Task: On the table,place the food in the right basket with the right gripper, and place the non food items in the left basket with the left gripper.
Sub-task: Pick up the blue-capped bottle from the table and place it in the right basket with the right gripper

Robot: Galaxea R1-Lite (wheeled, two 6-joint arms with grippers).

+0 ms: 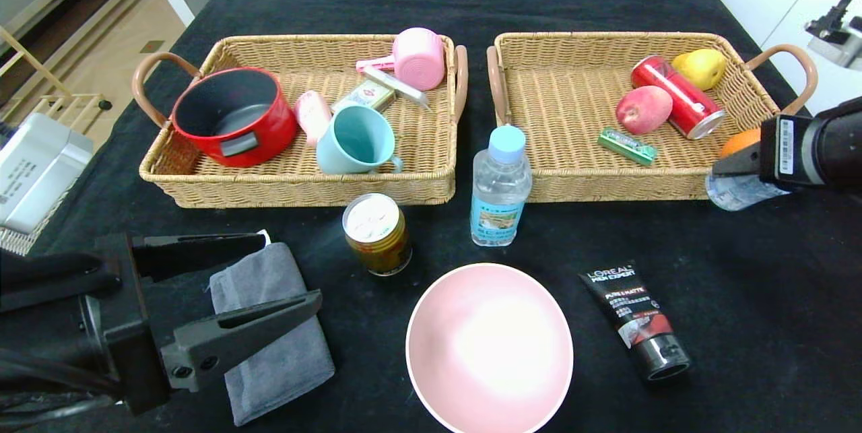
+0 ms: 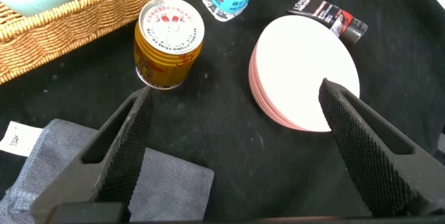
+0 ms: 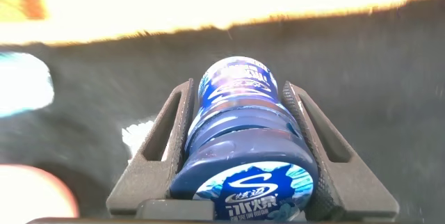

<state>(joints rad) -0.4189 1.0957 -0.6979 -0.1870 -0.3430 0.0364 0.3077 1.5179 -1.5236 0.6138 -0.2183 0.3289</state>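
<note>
Jar (image 3: 240, 137) with dark blue lid clamped between right gripper (image 1: 737, 170) fingers, off the table (image 1: 741, 271) at the right basket (image 1: 539, 177) front corner. Left gripper (image 1: 269, 275) spread wide above grey towel (image 1: 276, 352); can (image 1: 377, 234), bottle (image 1: 500, 187), bowl (image 1: 489, 349), tube (image 1: 636, 318) standing or lying on the cloth.

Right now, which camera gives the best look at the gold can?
The left wrist view: the can is seen fairly close up, showing its white top and gold side, standing upright on the black table beside the left basket. The head view shows it whole but smaller. The right wrist view does not show it.
</note>
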